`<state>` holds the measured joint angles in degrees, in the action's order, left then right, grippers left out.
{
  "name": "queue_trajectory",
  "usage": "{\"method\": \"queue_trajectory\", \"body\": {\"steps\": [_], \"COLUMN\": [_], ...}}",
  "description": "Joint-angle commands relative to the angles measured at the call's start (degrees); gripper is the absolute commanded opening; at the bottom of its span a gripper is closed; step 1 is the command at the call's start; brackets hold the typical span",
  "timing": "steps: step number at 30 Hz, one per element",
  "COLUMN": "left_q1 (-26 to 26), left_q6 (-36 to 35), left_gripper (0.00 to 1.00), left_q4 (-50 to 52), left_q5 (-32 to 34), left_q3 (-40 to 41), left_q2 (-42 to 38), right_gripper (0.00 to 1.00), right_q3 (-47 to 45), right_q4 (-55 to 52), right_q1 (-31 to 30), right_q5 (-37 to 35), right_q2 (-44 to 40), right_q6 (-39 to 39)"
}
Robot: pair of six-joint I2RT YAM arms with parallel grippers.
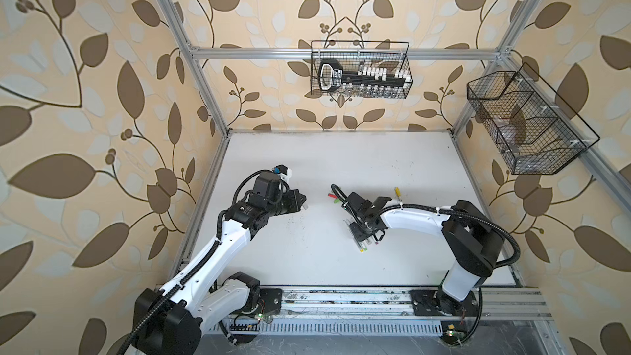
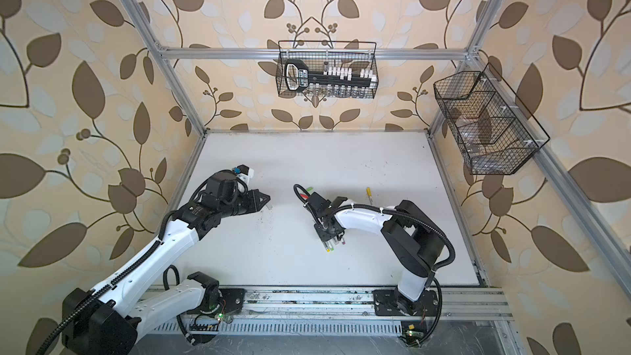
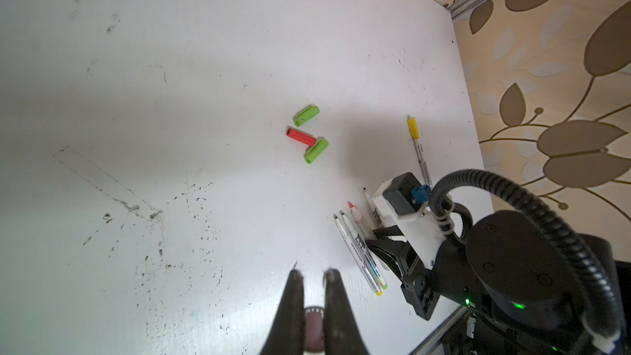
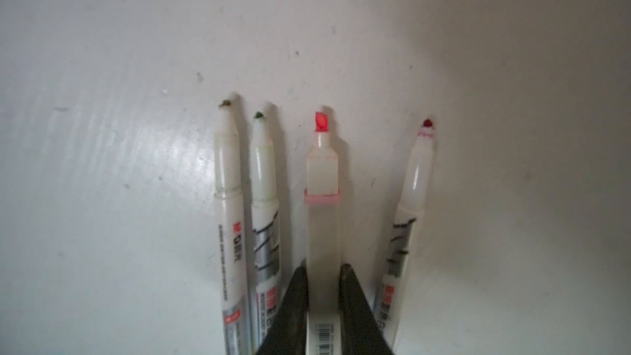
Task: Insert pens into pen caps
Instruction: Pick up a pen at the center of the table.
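When you look down in both top views, the right arm (image 1: 409,220) bends low over a bunch of pens (image 1: 362,246). They lie on the white table (image 1: 341,165), a bit toward its front edge. Three loose caps (image 1: 336,199) sit near the middle of the table. A pen with a yellow cap (image 1: 397,194) lies closer to the right edge. The left arm (image 1: 235,233) hangs over the left side, well apart from all of them.

Seen from the left wrist, the left jaws are almost together and hold something small. The red cap (image 3: 301,136) lies between two green caps (image 3: 306,116) and touches one of them.

Seen from the right wrist, four bare pens lie side by side, tips pointing the same way. The right jaws sit on both sides of the red-tipped pen (image 4: 322,227). They look pressed on its body, far back from the tip.

I think these pens are light, hard and smooth, so one could roll or slip. Holding the body looks best, with the tip end left free for a cap. The soft tip should not be squeezed. The caps look tiny and light, so a push would likely make them scoot away.
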<state>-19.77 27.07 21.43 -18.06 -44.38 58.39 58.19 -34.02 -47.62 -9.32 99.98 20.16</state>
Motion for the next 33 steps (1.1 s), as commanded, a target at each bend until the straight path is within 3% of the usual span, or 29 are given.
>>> {"method": "queue_trajectory", "body": {"steps": [1,10,23,33], "left_q1": [0.79,0.87,1.22,4.35], "left_q6": [-0.18,0.98,6.52,8.65], "left_gripper": [0.00,0.00,0.00,0.00], "left_q4": [-2.32,-6.46,-14.59,-18.09], "left_q5": [-2.59,-8.04,-11.33,-17.22], "left_q3": [-1.41,-1.85,-0.12,1.97], "left_q2": [0.18,2.50,4.79,3.98], "right_gripper": [0.17,0.15,0.14,0.13], "right_q3": [-0.08,-0.13,0.96,1.56], "right_q4": [-1.76,2.11,10.03,14.06], "right_q1": [0.09,-0.31,-8.52,-11.49], "right_q5": [-2.54,-1.82,-2.19,-3.53], "right_q2": [0.62,-6.40,-13.91,-15.61], "right_q6": [0.21,-3.89,-9.44,-10.08]}}
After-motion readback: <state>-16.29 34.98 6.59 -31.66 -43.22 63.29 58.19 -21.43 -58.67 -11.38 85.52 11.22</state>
